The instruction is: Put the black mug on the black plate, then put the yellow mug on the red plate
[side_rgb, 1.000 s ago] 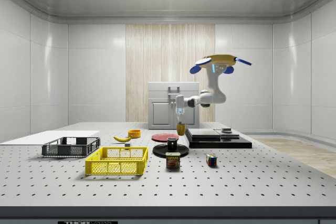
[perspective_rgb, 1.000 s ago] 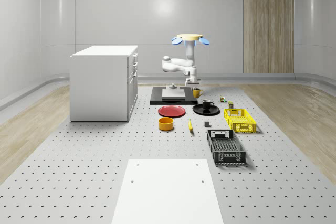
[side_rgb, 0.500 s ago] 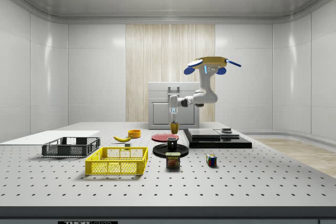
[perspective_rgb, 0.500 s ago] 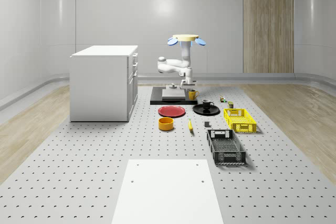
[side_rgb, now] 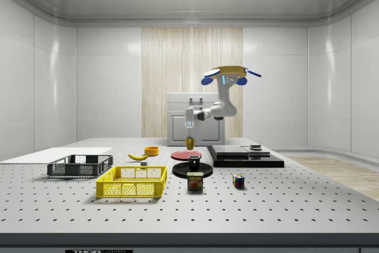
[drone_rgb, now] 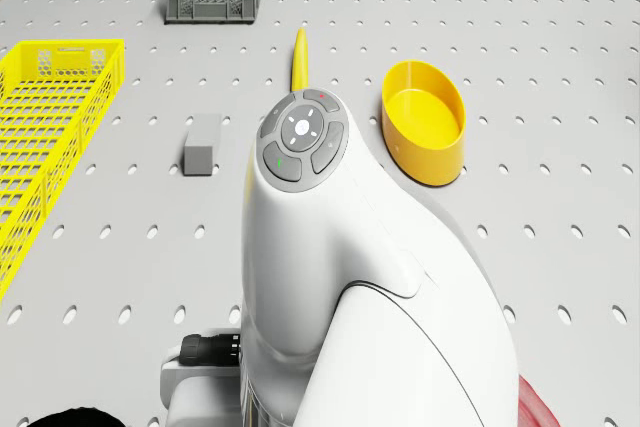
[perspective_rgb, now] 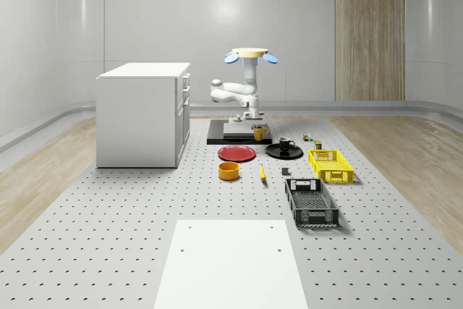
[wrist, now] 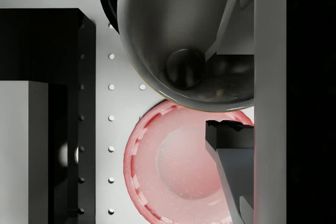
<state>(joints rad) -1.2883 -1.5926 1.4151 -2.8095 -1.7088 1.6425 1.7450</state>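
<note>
From the whole-scene view, the drone (perspective_rgb: 249, 54) hovers above the back of the worktop (perspective_rgb: 108, 236), over the black slab by the cabinet. Its arm reaches down and the pincer (perspective_rgb: 257, 125) holds the yellow mug (perspective_rgb: 259, 133) in the air, between the slab and the red plate (perspective_rgb: 237, 153). The black mug (perspective_rgb: 285, 144) already stands on the black plate (perspective_rgb: 284, 152), so I judge the first step done and the second one in hand: the yellow mug is being carried to the red plate.

From the side view, the drone (side_rgb: 224, 77) hangs well above the worktop (side_rgb: 189, 205). The yellow mug (side_rgb: 190, 143) hangs upright under the pincer (side_rgb: 189, 134), clear of the surface and over the near side of the red plate (side_rgb: 186, 154). The black mug (side_rgb: 194, 162) sits on its black plate (side_rgb: 192, 170) nearer to me.

In the drone view I see the arm's white body over the worktop (drone_rgb: 560, 77), with a yellow bowl (drone_rgb: 424, 122) and a banana (drone_rgb: 298, 55) beyond it.

In the wrist view, the yellow mug (wrist: 173, 40) is gripped at its rim, the fingers closed on the wall, and its inside looks dark and shiny. The red plate (wrist: 173, 166) lies below it, only partly under the mug. The next move, I reckon, calls for centring the mug over the plate, lowering it gently, then letting go.
</note>
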